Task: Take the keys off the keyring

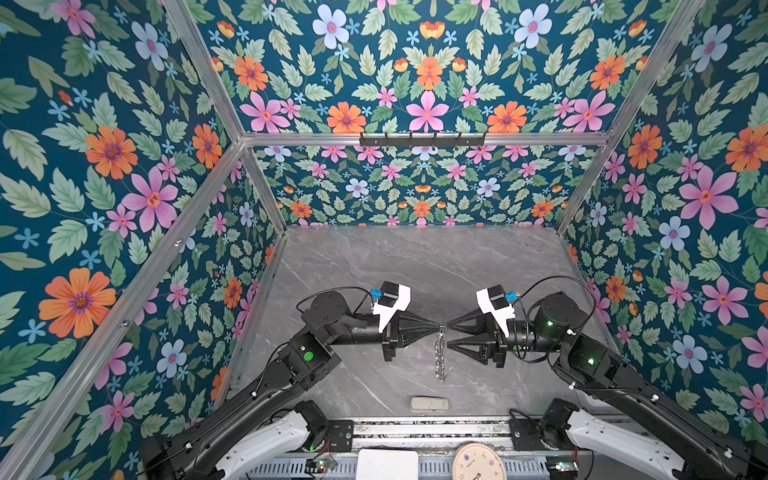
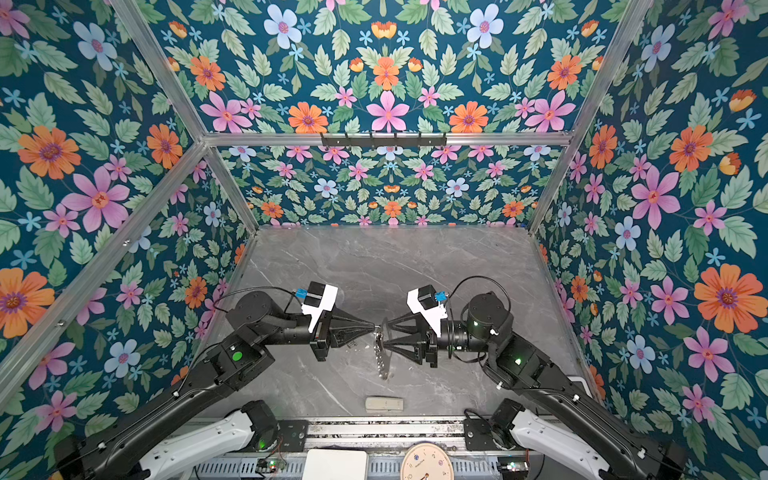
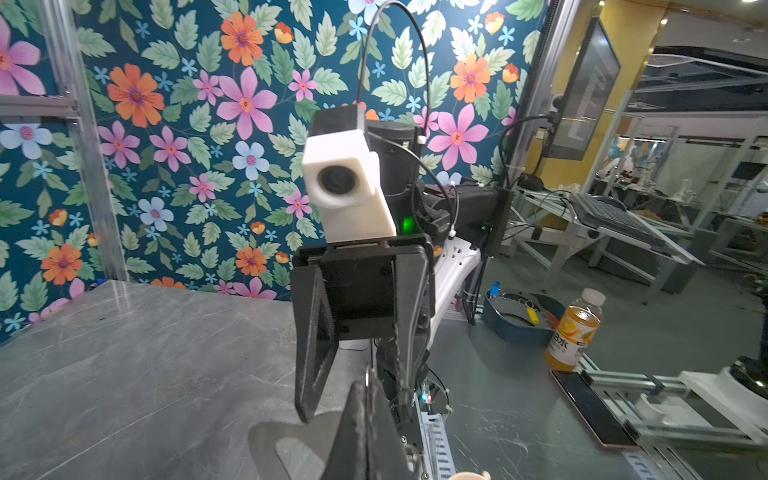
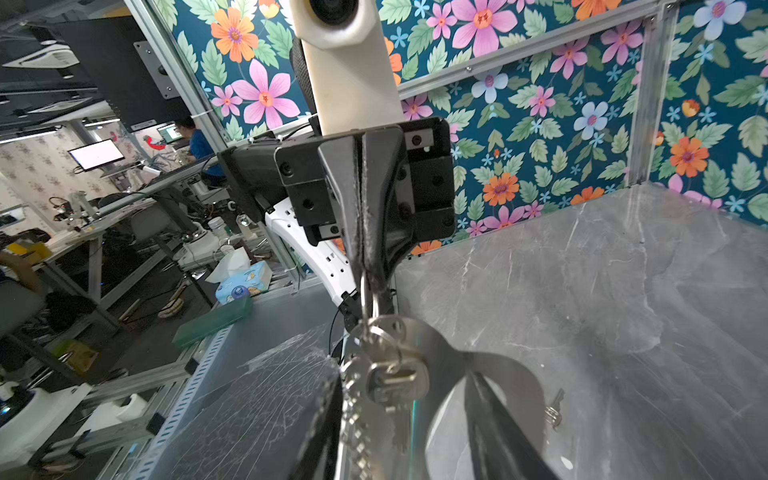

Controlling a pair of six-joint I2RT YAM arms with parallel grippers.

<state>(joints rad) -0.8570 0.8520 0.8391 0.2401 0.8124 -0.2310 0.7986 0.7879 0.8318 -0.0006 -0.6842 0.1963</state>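
Observation:
My left gripper (image 1: 439,331) is shut on the small silver keyring (image 4: 366,291) and holds it above the table. From the ring hang a dull-silver key (image 4: 397,378), a link chain (image 1: 440,357) and a flat grey cuff loop (image 4: 478,365). My right gripper (image 1: 449,335) faces the left one with its jaws apart. The key and chain hang between its fingers (image 4: 328,419) and nothing is clamped. The loop curves around one finger; I cannot tell whether they touch. A second key (image 4: 555,409) lies loose on the table.
A pale beige block (image 1: 429,404) lies near the grey marble table's (image 1: 374,266) front edge. Floral walls close in three sides. A black hook rail (image 1: 422,139) runs along the back wall. A clock (image 1: 478,463) and a white box (image 1: 386,463) sit beyond the front rail.

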